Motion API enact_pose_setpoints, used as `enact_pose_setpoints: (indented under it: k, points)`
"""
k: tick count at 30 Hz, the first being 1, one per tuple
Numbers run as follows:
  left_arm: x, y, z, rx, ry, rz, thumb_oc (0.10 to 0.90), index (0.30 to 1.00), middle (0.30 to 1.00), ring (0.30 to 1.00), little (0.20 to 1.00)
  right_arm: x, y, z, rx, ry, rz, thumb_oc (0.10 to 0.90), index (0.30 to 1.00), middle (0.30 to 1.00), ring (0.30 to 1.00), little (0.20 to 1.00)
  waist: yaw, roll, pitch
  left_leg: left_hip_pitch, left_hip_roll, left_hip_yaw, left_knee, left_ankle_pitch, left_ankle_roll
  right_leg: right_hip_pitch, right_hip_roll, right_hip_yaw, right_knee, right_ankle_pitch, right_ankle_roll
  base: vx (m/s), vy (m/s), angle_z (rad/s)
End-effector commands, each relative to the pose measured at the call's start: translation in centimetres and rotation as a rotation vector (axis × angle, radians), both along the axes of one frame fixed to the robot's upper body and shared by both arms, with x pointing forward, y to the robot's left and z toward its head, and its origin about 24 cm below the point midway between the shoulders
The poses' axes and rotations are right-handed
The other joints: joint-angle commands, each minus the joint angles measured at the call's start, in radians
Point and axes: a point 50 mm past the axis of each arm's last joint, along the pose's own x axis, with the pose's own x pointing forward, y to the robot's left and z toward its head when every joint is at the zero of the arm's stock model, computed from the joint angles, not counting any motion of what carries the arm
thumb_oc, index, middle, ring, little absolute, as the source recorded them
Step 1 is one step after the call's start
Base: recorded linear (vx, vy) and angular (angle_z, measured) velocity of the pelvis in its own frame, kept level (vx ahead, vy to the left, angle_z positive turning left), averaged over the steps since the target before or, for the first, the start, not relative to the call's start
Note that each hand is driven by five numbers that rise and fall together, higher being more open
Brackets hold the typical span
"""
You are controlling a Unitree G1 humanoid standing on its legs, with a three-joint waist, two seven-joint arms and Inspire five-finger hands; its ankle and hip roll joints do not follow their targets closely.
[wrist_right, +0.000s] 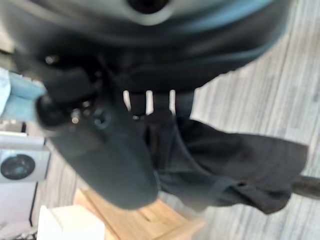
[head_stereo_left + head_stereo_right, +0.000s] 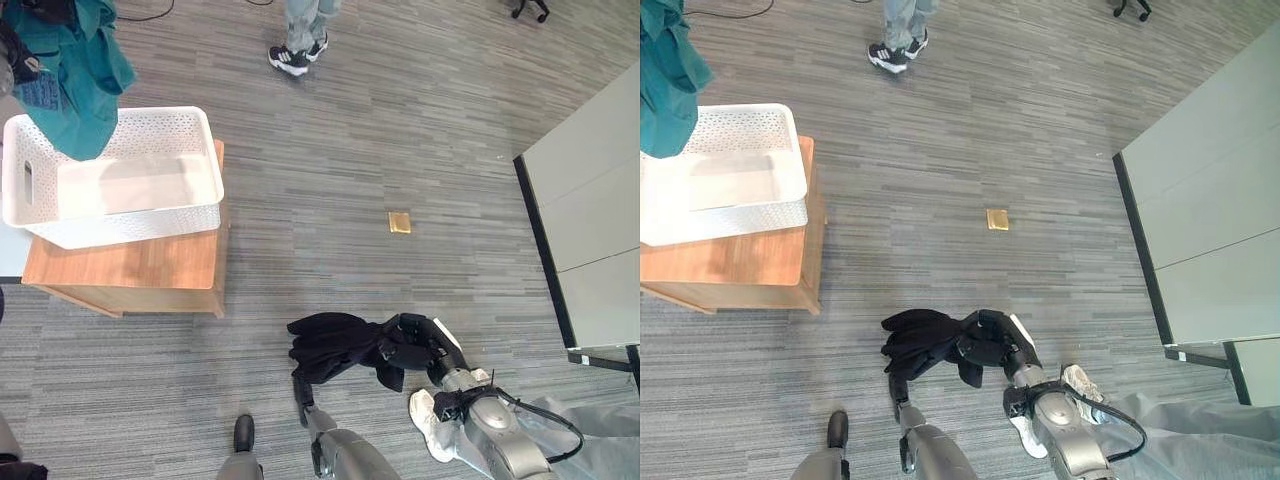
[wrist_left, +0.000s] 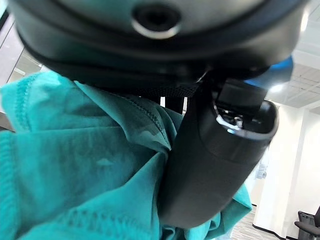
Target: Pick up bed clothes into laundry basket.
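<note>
- Left eye view: right hand (image 2: 415, 340), dark, low over the grey striped carpet floor (image 2: 400, 130), fingers curled round a crumpled black cloth garment (image 2: 335, 345). Most of the garment bunches out past the fingertips, a flap hanging below the hand. Can't tell if the cloth touches the carpet.
- Same view: white perforated plastic laundry basket (image 2: 205, 150) sits well apart from the right hand, far across the floor, on a low light-wood table (image 2: 130, 265). Basket bottom looks bare.
- A teal cloth garment (image 2: 85, 90) hangs over the basket's far corner, its lower end dipping inside the rim. Left hand (image 2: 12, 55) is a dark bit at the top of the teal cloth; fingers not readable here.
- Small square brass floor plate (image 2: 400, 222) lies on the carpet betw. right hand and the far wall side, apart from both garments.
- A person's legs in grey trousers w/ black-and-white shoes (image 2: 298, 55) stand on the carpet beyond the basket.
- Right eye view: same layout. Right hand (image 2: 998, 340) clamped on the black garment (image 2: 925, 340); basket (image 2: 790, 160) and teal garment (image 2: 665, 90) far off from it.
- Left wrist view: left hand (image 3: 215, 165) w/ thumb pressed into teal cloth (image 3: 85, 165), the fabric bunched against the palm, so it is pinched on the garment.
- Right wrist view: right hand (image 1: 105, 155) closed on black cloth (image 1: 225, 165), which spills out past the fingers over the carpet; wood table (image 1: 150, 220) shows beyond.
</note>
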Motion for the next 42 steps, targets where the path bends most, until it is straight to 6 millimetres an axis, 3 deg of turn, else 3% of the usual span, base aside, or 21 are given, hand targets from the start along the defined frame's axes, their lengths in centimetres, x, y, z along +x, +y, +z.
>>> enact_pose_setpoints:
  k: [1, 4, 9, 13, 21, 23, 24, 35, 42]
  points:
    - [-2.9, -1.1, 6.1, 0.022, -0.269, -0.012, 0.400, 0.300, 0.300, 0.300, 0.300, 1.8, -2.2, 5.1, -0.026, -0.258, -0.002, 0.400, 0.300, 0.300, 0.300, 0.300, 0.000, 0.053, -0.047, 0.030, 0.043, -0.108, -0.185, 0.108, 0.002, 0.120, -0.043, -0.047, 0.001, -0.228, 0.106, -0.04, -0.003, 0.05]
    - [-2.9, -0.8, 6.1, -0.054, -0.298, -0.026, 0.400, 0.300, 0.300, 0.300, 0.300, 2.5, -2.0, 6.0, -0.024, -0.293, 0.008, 0.400, 0.300, 0.300, 0.300, 0.300, -0.015, 0.029, -0.016, -0.006, 0.046, -0.109, -0.185, 0.118, 0.002, 0.088, -0.039, -0.044, 0.001, -0.215, 0.103, -0.08, -0.016, 0.08]
    - [-3.8, -0.4, 7.9, -0.107, -0.349, 0.006, 0.400, 0.300, 0.300, 0.300, 0.300, 3.0, -2.5, 7.1, -0.054, -0.343, -0.012, 0.400, 0.300, 0.300, 0.300, 0.300, -0.059, -0.010, 0.034, -0.099, 0.061, -0.119, -0.182, 0.143, 0.000, 0.010, -0.033, -0.028, 0.001, -0.186, 0.096, -0.09, -0.026, 0.00]
    - [-5.2, 0.6, 8.9, -0.132, -0.395, 0.037, 0.400, 0.300, 0.300, 0.300, 0.300, 2.6, -2.9, 6.7, -0.081, -0.332, -0.029, 0.400, 0.300, 0.300, 0.300, 0.300, -0.080, -0.034, 0.047, -0.174, 0.068, -0.118, -0.172, 0.147, -0.001, -0.050, -0.029, -0.015, 0.001, -0.164, 0.097, -0.07, 0.001, 0.09]
    - [-4.3, 1.9, 6.9, -0.195, -0.367, 0.058, 0.400, 0.300, 0.300, 0.300, 0.300, 1.6, -3.5, 6.6, -0.067, -0.349, -0.071, 0.400, 0.300, 0.300, 0.300, 0.300, -0.091, -0.052, 0.070, -0.278, 0.060, -0.160, -0.127, 0.136, -0.002, -0.114, -0.038, -0.036, 0.001, -0.173, 0.088, -0.02, -0.032, -0.10]
    - [-3.9, 1.7, 6.6, -0.172, -0.341, 0.059, 0.613, 0.620, 0.620, 0.620, 0.620, 1.5, -3.7, 6.6, -0.070, -0.349, -0.076, 0.400, 0.300, 0.300, 0.300, 0.300, -0.092, -0.053, 0.072, -0.292, 0.060, -0.170, -0.124, 0.138, -0.002, -0.119, -0.040, -0.039, 0.001, -0.175, 0.088, -0.02, -0.034, -0.12]
    - [-3.7, 1.4, 6.6, -0.154, -0.327, 0.059, 0.800, 0.900, 0.900, 0.900, 0.900, 1.6, -3.7, 6.9, -0.071, -0.360, -0.070, 0.400, 0.300, 0.300, 0.300, 0.300, -0.092, -0.051, 0.074, -0.298, 0.058, -0.176, -0.126, 0.141, -0.002, -0.124, -0.038, -0.038, 0.001, -0.173, 0.088, -0.02, -0.018, -0.09]
    - [-2.0, -3.9, 7.2, 0.008, -0.314, -0.076, 0.800, 0.900, 0.900, 0.900, 0.900, 1.2, -4.3, 6.4, -0.093, -0.323, -0.058, 0.400, 0.300, 0.300, 0.300, 0.300, -0.068, -0.020, 0.089, -0.253, 0.044, -0.198, -0.168, 0.165, -0.003, -0.100, -0.041, -0.045, 0.001, -0.184, 0.089, -0.01, -0.010, 0.12]
    - [-1.8, -6.8, 6.6, 0.153, -0.298, -0.174, 0.800, 0.900, 0.900, 0.900, 0.900, 1.6, -4.7, 6.5, -0.126, -0.320, -0.057, 0.400, 0.300, 0.300, 0.300, 0.300, -0.029, 0.023, 0.075, -0.179, 0.025, -0.195, -0.176, 0.161, -0.002, -0.036, -0.052, -0.055, 0.001, -0.195, 0.088, 0.00, -0.013, 0.06]
